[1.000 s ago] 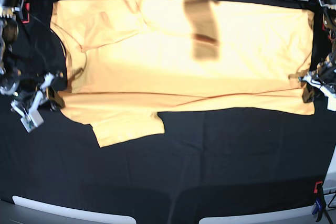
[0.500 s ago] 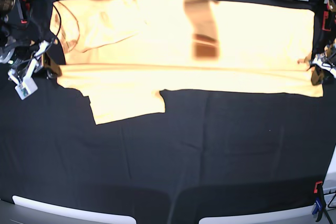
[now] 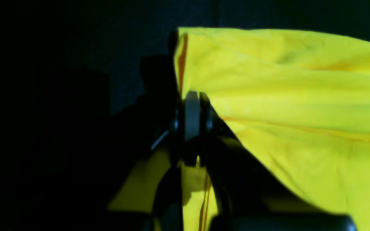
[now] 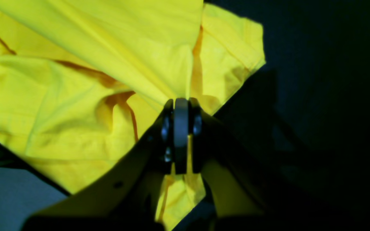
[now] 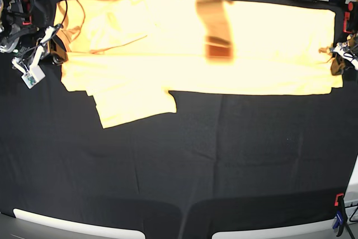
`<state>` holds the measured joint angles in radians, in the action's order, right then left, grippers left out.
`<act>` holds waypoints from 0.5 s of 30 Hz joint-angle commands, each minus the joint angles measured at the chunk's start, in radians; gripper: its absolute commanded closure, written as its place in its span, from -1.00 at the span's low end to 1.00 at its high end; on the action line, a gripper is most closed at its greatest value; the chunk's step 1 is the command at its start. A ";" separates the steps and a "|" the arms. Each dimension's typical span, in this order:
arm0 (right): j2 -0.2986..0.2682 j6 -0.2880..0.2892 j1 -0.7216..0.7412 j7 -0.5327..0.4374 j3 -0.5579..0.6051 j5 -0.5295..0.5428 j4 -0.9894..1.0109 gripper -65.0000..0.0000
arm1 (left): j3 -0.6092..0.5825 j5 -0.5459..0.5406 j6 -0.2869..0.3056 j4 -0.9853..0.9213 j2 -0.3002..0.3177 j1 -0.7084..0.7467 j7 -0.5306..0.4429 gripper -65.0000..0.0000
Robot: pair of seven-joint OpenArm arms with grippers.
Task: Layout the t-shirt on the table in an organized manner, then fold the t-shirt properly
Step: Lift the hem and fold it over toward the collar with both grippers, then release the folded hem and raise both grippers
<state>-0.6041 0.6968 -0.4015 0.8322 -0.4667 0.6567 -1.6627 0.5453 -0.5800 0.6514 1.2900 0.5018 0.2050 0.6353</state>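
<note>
A black cloth covers the table [image 5: 184,166], with a red-and-black clamp [image 5: 339,205] at its near right edge and cables along the far edge. The t-shirt [image 5: 196,48] lies spread across the far half, one sleeve pointing toward the near side. The left gripper [image 3: 191,106] is clenched on the shirt's hem edge; the right gripper [image 4: 181,112] is clenched on bunched cloth at the opposite end.
</note>
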 commanded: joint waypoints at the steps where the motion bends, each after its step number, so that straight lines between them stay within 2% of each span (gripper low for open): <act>1: -0.024 0.001 -0.001 -0.009 -0.018 0.015 -0.016 1.00 | 0.012 -0.009 -0.006 0.019 0.032 -0.005 -0.013 1.00; 9: -0.024 0.001 -0.026 -0.006 -0.021 0.016 -0.016 1.00 | 0.012 -0.008 -0.006 0.019 0.031 -0.005 -0.003 1.00; 13: -0.025 0.001 -0.026 0.037 -0.021 0.017 -0.016 1.00 | 0.012 -0.008 -0.006 0.019 0.031 -0.005 -0.002 0.99; 14: -0.025 0.001 -0.025 0.053 -0.021 0.017 -0.016 0.91 | 0.012 -0.008 -0.006 0.019 0.031 -0.005 -0.003 0.71; 15: -0.025 0.001 -0.025 0.060 -0.021 0.017 -0.016 0.68 | 0.012 -0.008 -0.006 0.019 0.031 -0.006 -0.003 0.44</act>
<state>-0.6044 0.6968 -0.4320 0.9081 -0.4736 0.6563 -1.6627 0.5453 -0.5758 0.6376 1.2903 0.5076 0.2070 0.6521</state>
